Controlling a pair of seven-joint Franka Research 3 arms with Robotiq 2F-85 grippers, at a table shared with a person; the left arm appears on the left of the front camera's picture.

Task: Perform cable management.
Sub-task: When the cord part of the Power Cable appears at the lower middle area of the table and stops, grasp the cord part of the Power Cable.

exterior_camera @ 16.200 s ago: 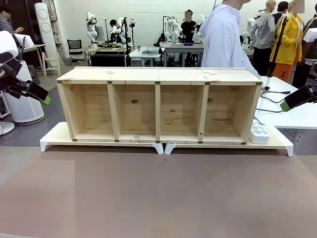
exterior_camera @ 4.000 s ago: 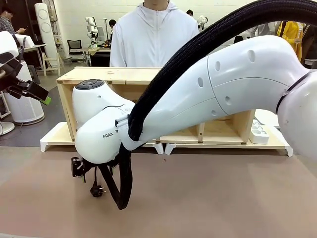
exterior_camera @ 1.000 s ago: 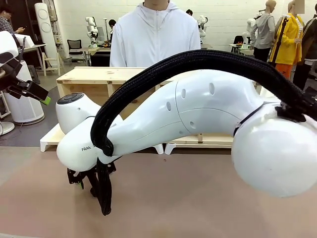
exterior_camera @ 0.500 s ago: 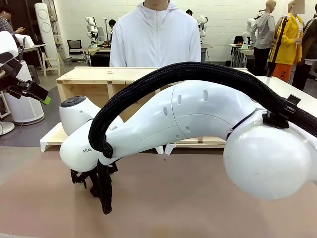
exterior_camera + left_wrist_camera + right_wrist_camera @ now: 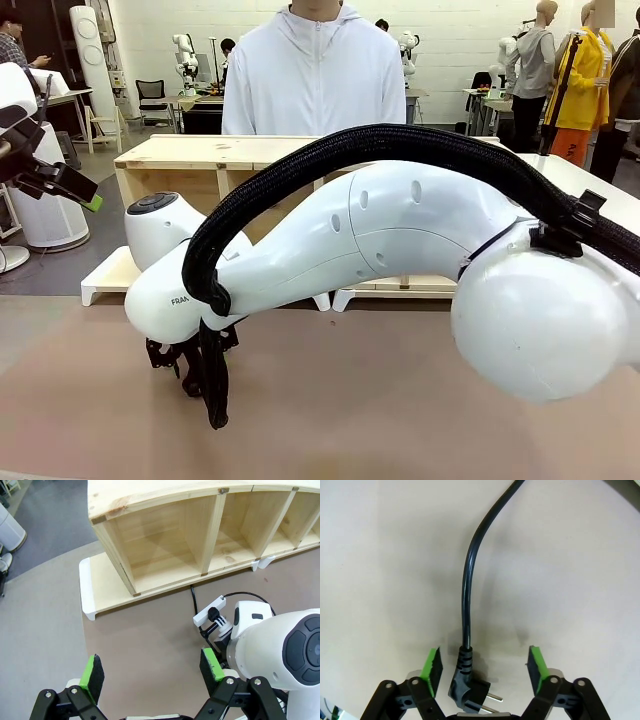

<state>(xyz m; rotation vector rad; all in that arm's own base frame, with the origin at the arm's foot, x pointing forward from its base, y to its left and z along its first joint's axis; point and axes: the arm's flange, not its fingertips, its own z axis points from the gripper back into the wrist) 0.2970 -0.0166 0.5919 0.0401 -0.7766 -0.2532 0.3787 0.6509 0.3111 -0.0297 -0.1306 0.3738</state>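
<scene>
Lowered nearer the table [image 5: 580, 555] than four seconds back. Now grasping: straddling the flat-lying cable [image 5: 466, 595] at its plug [image 5: 465, 682] with the right gripper [image 5: 484, 666], jaws spread, nothing pinched. Holding the left gripper [image 5: 151, 670] wide apart, aloft. Next, probably: squeeze the plug body squarely, then lift.

— Where's the plug [image 5: 466, 687]?
— Between the right gripper's [image 5: 484, 666] green pads [image 5: 433, 666], lying on the pale tabletop [image 5: 580, 570], touching neither pad, prongs pointing right.
— And the cable [image 5: 466, 595]?
— It runs up from the plug, curving toward the top right.
</scene>
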